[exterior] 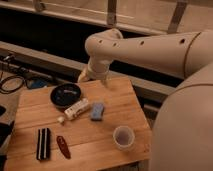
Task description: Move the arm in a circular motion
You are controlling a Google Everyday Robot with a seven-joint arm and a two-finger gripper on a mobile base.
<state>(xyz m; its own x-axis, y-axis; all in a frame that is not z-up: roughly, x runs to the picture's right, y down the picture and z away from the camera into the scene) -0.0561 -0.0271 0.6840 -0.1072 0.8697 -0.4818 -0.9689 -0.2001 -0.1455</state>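
The cream-white arm [145, 47] bent over a wooden table [122, 102], its gripper [83, 77] at the far edge near a black bowl [65, 94]; it was open. Circling well likely meant staying level, above the bowl.

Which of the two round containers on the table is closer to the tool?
The black bowl at the table's back left, right next to the tool; the white cup stands at the front right, far from it.

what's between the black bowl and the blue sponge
In the camera view, a white packet lies between black bowl and blue sponge. The end effector of the arm is at the far edge of the table.
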